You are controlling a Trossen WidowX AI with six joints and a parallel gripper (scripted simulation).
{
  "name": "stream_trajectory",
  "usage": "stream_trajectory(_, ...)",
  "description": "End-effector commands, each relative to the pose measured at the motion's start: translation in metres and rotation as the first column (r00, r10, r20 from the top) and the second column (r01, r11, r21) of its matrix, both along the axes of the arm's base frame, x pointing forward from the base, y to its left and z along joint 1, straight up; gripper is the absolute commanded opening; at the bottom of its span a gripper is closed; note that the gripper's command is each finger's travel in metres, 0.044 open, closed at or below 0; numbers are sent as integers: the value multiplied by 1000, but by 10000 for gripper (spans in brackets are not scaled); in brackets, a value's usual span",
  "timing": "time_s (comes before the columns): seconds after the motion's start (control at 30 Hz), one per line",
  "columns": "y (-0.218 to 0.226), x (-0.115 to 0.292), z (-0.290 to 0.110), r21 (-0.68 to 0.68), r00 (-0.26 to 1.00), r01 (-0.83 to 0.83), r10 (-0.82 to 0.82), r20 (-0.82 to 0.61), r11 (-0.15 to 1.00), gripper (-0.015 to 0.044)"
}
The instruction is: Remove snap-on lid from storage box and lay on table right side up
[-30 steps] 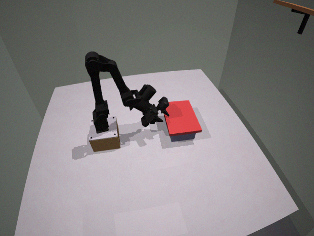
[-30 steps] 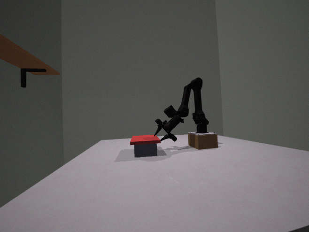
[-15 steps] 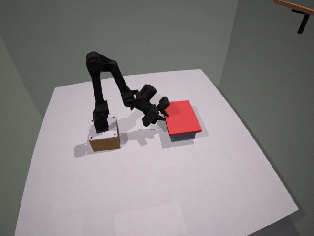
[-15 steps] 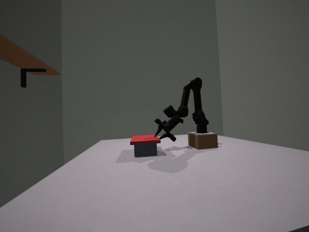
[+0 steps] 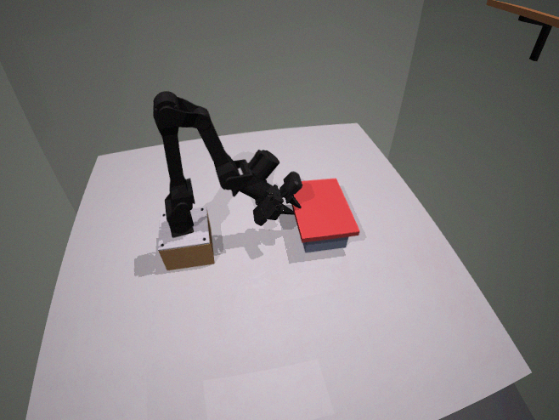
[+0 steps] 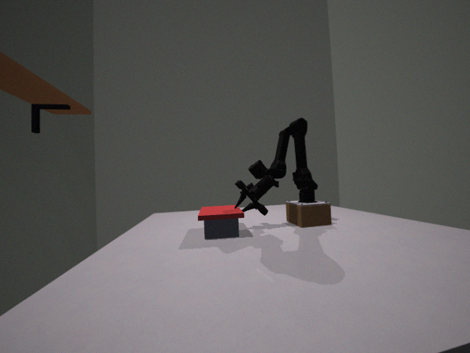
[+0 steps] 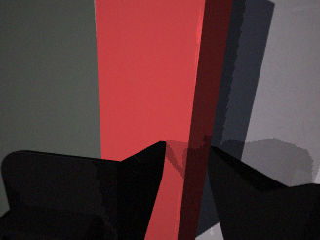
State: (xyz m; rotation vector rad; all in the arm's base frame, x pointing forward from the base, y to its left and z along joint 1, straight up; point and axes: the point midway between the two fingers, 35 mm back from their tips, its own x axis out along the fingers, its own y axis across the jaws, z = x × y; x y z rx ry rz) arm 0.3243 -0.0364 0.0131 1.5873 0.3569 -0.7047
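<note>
The red lid (image 5: 327, 210) (image 6: 218, 212) (image 7: 146, 73) sits flat on top of the blue-grey storage box (image 5: 325, 244) (image 6: 221, 229) (image 7: 251, 73) and overhangs its sides. The box stands on the white table. My gripper (image 5: 296, 209) (image 6: 238, 210) (image 7: 186, 150) is shut on the lid's edge on the side nearest the arm's base, tilted downward. One finger lies over the lid's top, the other beneath its overhanging rim. The lower fingertip is partly hidden by the lid's rim in the exterior view.
The arm's base stands on a brown block (image 5: 189, 257) (image 6: 316, 216) on the white table (image 5: 252, 316) (image 6: 189, 296), to one side of the box. An orange shelf (image 5: 527, 12) (image 6: 30, 81) with a black bracket (image 5: 540, 42) (image 6: 35, 119) is on the wall beyond the table.
</note>
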Motion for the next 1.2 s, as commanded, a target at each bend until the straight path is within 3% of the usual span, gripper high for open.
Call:
stream_trajectory(0.0,0,0,1,0,1000,0,0,0,1000,0)
stream_trajectory(1.17,0,-1,8,0,1000,0,0,0,1000,0)
